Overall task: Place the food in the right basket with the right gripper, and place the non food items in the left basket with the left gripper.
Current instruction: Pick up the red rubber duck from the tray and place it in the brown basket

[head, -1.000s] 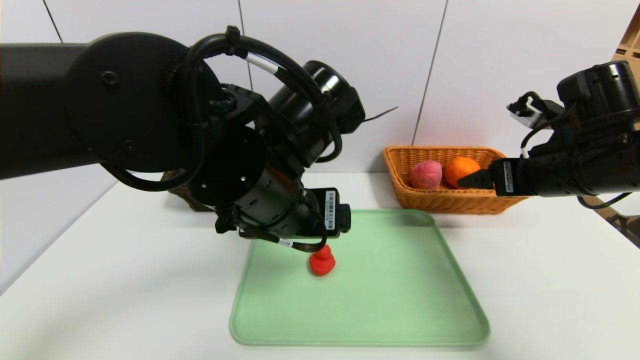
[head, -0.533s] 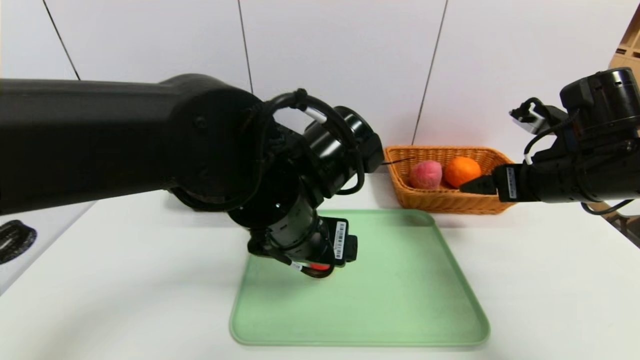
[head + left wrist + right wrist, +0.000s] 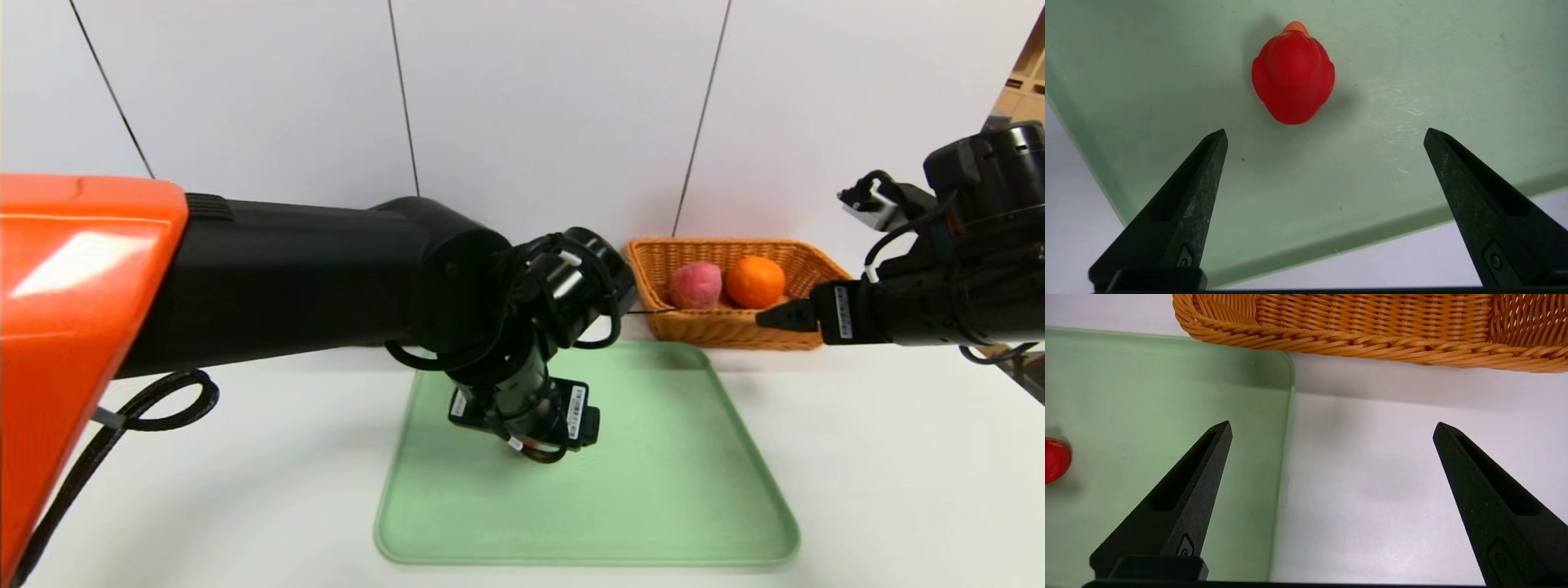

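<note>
We see the left gripper (image 3: 1325, 134) lowered over the green tray (image 3: 653, 506), its two black fingers (image 3: 1184, 204) spread wide and empty. Seen from the left wrist, the red rubber duck (image 3: 1293, 73) sits on the tray floor just beyond the fingertips, roughly centred between them but not yet between the fingers themselves; nothing touches it. Its small orange beak points away from the gripper. From the head camera the duck is hidden under the left wrist, which hangs low above the middle-left part of the tray, and only a sliver of red shows beneath it. The right gripper (image 3: 1331, 428) hovers off to the right, above the white table (image 3: 898, 457) beside the tray's far right corner and just in front of the wicker basket (image 3: 727, 331). Its fingers (image 3: 1180, 502) are also spread wide, with nothing between them. That basket holds a pink fruit (image 3: 695, 285) and an orange (image 3: 754, 280) side by side. The left arm blocks our view of the table's far left side.
</note>
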Available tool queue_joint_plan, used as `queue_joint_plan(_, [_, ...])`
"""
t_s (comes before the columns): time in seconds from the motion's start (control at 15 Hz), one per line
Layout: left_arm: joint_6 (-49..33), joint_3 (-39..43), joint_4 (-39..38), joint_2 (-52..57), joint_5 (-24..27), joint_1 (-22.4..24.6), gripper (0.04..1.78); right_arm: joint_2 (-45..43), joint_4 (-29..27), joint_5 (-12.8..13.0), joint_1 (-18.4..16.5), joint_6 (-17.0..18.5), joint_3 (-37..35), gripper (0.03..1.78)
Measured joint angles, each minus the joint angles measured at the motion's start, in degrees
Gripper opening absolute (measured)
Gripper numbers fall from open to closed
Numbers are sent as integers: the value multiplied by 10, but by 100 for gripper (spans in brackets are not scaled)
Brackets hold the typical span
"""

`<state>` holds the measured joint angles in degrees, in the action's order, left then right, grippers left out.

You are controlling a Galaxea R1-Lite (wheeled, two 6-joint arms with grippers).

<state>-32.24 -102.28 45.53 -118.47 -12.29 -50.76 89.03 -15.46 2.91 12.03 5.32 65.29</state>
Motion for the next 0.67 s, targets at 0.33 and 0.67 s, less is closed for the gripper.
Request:
queue_joint_plan(0.33, [11,-6,-1,-23,-1,15,169,-8,0,1,11,0,-14,170])
queue_joint_plan(0.67, [13,-22,-1,-47,-1,28,169,-6,0,2,26,1,-15,170])
